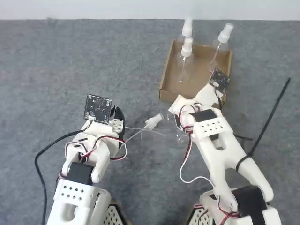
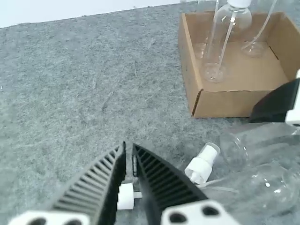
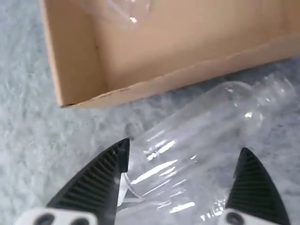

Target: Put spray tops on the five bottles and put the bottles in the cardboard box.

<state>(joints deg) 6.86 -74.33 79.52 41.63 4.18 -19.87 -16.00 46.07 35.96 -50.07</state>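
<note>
Bright, even light falls on the grey felt tabletop, seemingly from above; we find only faint, soft shadows close under the arms. The cardboard box is mildly shaded inside its near wall. Small white glints ride the lying clear bottle and the standing bottles in the box. The pale wall behind looks washed out.

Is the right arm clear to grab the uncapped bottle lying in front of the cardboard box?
Probably yes. The right end effector is open, its jaws either side of the lying bottle, nothing gripped. The cardboard box wall lies close beyond it.
</note>
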